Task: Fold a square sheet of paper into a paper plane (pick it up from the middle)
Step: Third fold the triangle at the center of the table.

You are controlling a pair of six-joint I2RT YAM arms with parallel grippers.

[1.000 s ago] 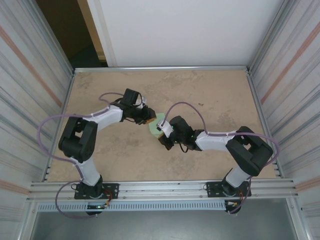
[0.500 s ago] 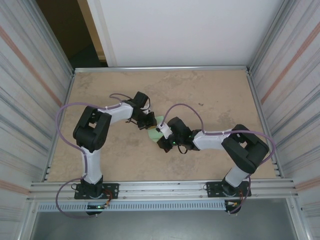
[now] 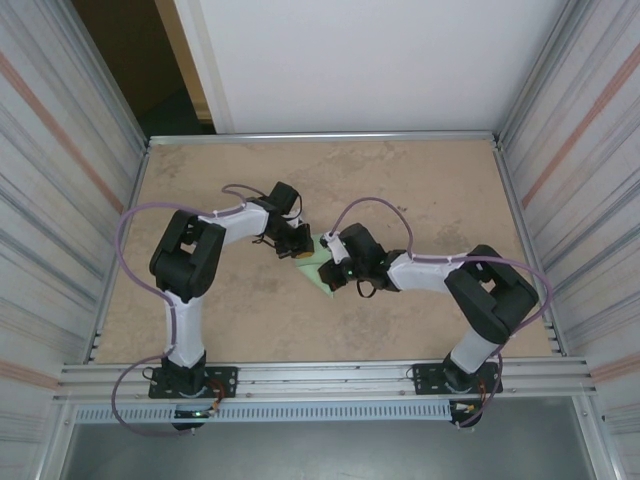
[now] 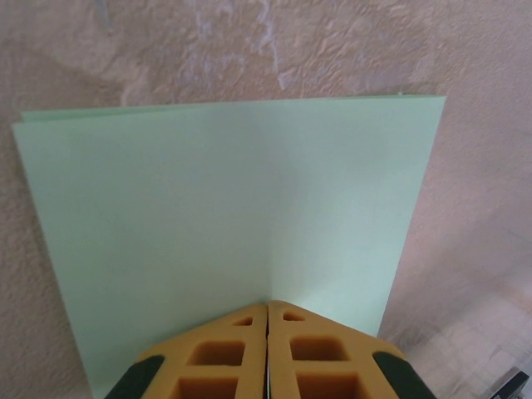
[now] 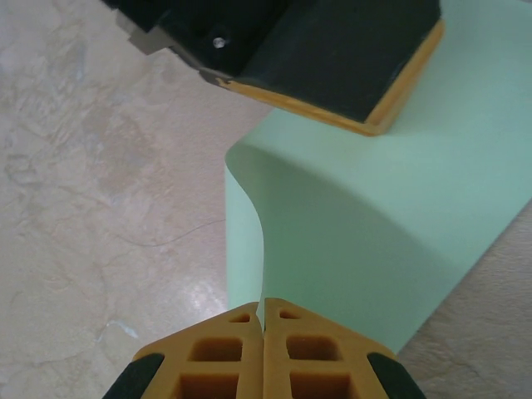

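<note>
**Overhead and wrist views.** My left gripper (image 4: 268, 309) is closed on top of the sheet of paper (image 4: 224, 208). Its two yellow pads (image 4: 220, 353) are pressed together, with their tips pressing down on the pale green sheet. From the left wrist, the sheet spreads away from the pads as a broad, smooth panel. A second layer peeks out along its far edge, so the paper is doubled.

My right gripper (image 5: 264, 306) is likewise closed, its pads meeting on a curved edge of the same sheet. From the right wrist, the paper bulges in a smooth hump just beyond that grip and slopes down to the table (image 3: 430, 190) on the right. One black-backed finger (image 5: 332, 50) of my left gripper, lined with its yellow pad, sits against the far part of the sheet in this view.

Seen from above, the sheet is a small green wedge near the middle of the mottled tan table. It is caught between the two gripper tips, which face each other from left and right and stand just beside one another. Both arms reach inward with bent elbows.
</note>
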